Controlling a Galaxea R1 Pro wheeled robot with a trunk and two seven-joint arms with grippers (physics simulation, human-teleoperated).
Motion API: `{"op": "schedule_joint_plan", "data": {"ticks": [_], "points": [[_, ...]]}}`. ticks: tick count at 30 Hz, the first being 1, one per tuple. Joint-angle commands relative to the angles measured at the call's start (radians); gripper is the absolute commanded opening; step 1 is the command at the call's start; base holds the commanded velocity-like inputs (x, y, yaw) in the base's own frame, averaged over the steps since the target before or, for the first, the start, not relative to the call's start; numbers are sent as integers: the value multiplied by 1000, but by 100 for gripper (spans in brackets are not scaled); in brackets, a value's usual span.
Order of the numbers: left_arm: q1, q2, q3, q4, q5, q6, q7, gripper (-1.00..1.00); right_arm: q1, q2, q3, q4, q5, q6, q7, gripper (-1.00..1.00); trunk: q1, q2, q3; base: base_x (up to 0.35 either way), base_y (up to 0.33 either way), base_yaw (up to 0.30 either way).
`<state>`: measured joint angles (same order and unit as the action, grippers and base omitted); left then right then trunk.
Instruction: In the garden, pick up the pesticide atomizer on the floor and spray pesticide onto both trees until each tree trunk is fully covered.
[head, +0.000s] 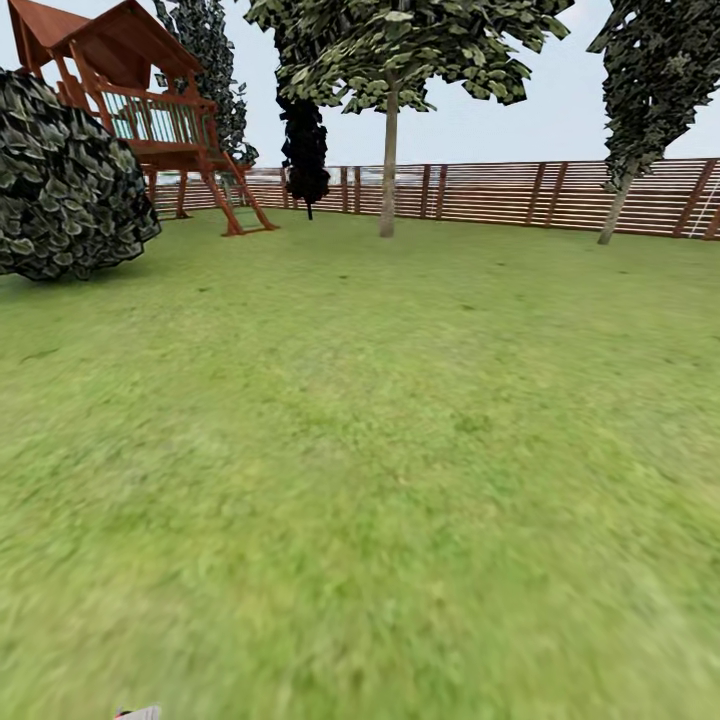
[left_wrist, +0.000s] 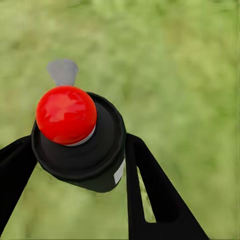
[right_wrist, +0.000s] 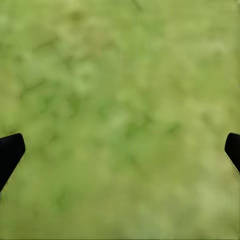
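Observation:
The pesticide atomizer (left_wrist: 82, 150) has a black body, a round red top and a grey nozzle. My left gripper (left_wrist: 80, 145) is shut on it, one black finger on each side, above blurred grass. A small grey tip (head: 138, 713) peeks in at the head view's lower edge. My right gripper (right_wrist: 122, 150) hangs open over bare lawn, holding nothing. Far across the lawn stand two trees: one with a straight grey-tan trunk (head: 389, 170) in the middle, and one with a leaning trunk (head: 615, 212) at the right by the fence.
A brown slat fence (head: 480, 192) closes the far side of the lawn (head: 380, 450). A wooden play tower (head: 150, 110) and a large dark bush (head: 65, 180) stand at the left. A narrow dark cypress-like tree (head: 305, 150) stands left of the middle tree.

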<state>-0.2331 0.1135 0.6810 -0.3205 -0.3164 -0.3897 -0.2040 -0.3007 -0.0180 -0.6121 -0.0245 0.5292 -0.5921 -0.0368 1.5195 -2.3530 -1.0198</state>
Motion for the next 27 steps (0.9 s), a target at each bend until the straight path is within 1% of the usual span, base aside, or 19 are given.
{"op": "schedule_joint_plan", "data": {"ticks": [1, 27], "points": [[0, 0, 0, 0, 0, 0, 0, -100, 0, 0, 0, 0, 0, 0, 0, 100, 0, 0, 0, 341, 0, 0], [0, 0, 0, 0, 0, 0, 0, -100, 0, 0, 0, 0, 0, 0, 0, 100, 0, 0, 0, 341, 0, 0]]}}
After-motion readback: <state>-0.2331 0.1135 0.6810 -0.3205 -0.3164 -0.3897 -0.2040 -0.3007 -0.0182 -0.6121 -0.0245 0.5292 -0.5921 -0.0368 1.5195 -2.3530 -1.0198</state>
